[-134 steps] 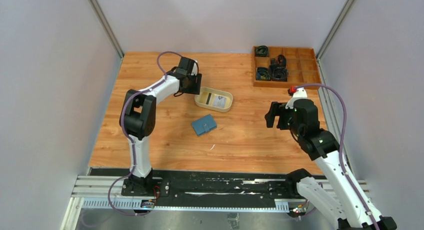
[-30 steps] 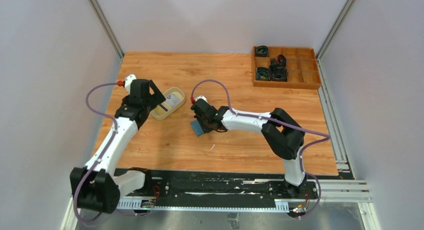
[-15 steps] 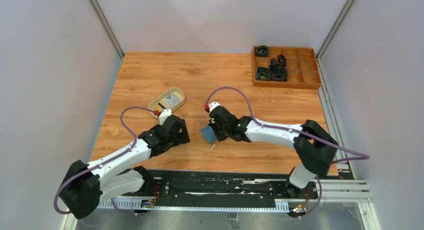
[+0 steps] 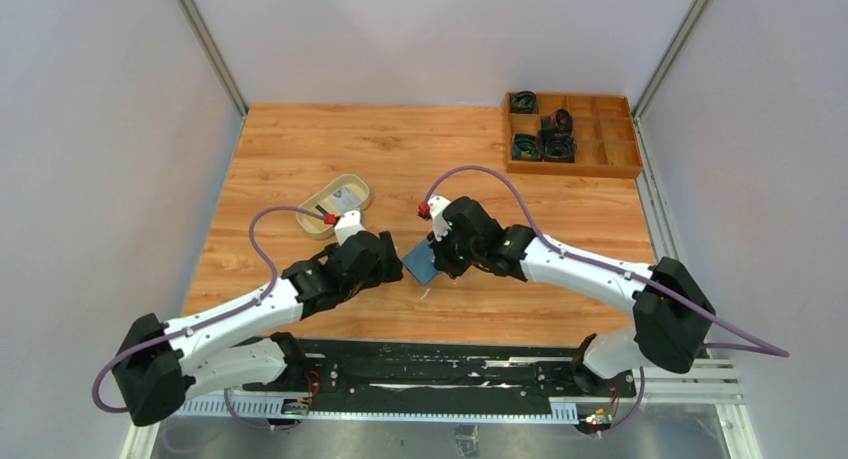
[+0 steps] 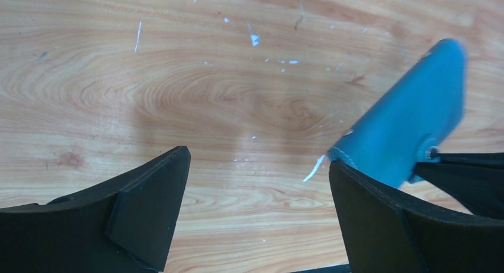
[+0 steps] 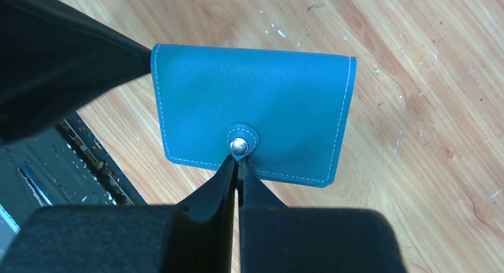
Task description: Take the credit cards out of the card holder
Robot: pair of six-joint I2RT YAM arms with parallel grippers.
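The card holder (image 6: 255,106), a teal wallet, is folded shut with its snap tab fastened. My right gripper (image 6: 238,159) is shut on that tab, just below the metal snap, and holds the wallet tilted above the wood. In the top view the card holder (image 4: 420,263) hangs between the right gripper (image 4: 436,255) and the left gripper (image 4: 392,265). My left gripper (image 5: 255,166) is open wide with only bare wood between its fingers, and the card holder (image 5: 410,127) is just past its right finger. No credit cards show at the holder. A pale card (image 4: 346,195) lies in the tray.
A beige oval tray (image 4: 322,219) sits behind the left arm. A wooden compartment box (image 4: 600,159) with dark coiled items stands at the back right. The black rail runs along the table's near edge (image 4: 450,364).
The right gripper has closed on the card holder and raised it. The left arm has swung from the tray to just left of the holder.
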